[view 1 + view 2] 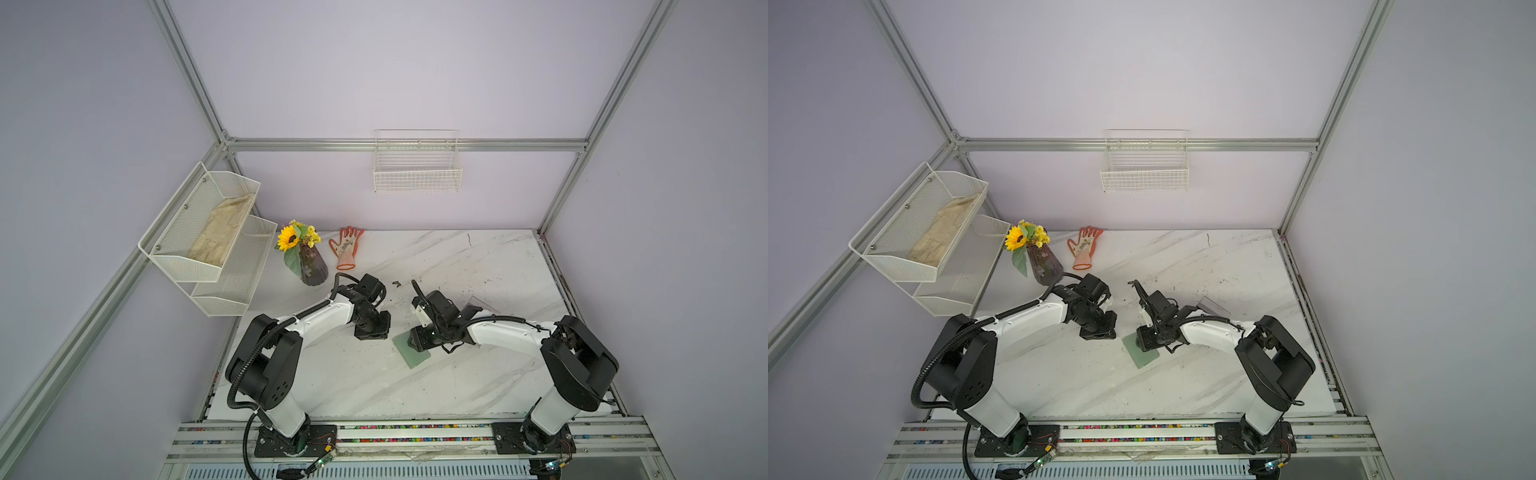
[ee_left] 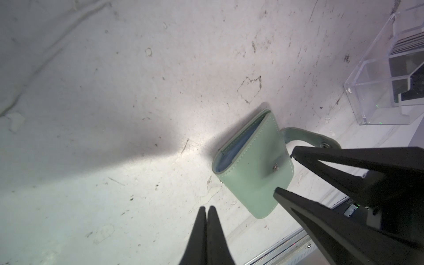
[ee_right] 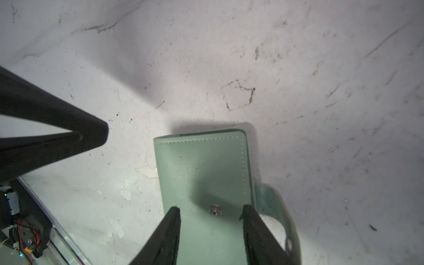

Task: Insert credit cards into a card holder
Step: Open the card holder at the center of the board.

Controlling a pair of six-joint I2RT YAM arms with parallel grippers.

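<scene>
The card holder point(image 1: 411, 355) lies folded flat on the marble table point(image 1: 478, 257), between the 2 arms and nearer the right one. In both top views the right wrist covers 1 end of it. The right gripper point(image 3: 210, 210) is part shut. Its 2 fingers point(image 3: 172, 227) stand apart over the holder, 1 near each long edge, with the snap stud point(image 3: 214, 210) between them (whether the tips touch the leatherette I cannot tell). The snap strap point(image 3: 275, 206) curls loose off one long side onto the table. The left gripper point(image 2: 206, 210) is clenched on nothing, tips pressed together, near the holder but apart from it. A clear acrylic box point(image 2: 378, 96) stands further back, behind the right arm, with dark credit cards point(image 2: 407, 44) upright inside.
</scene>
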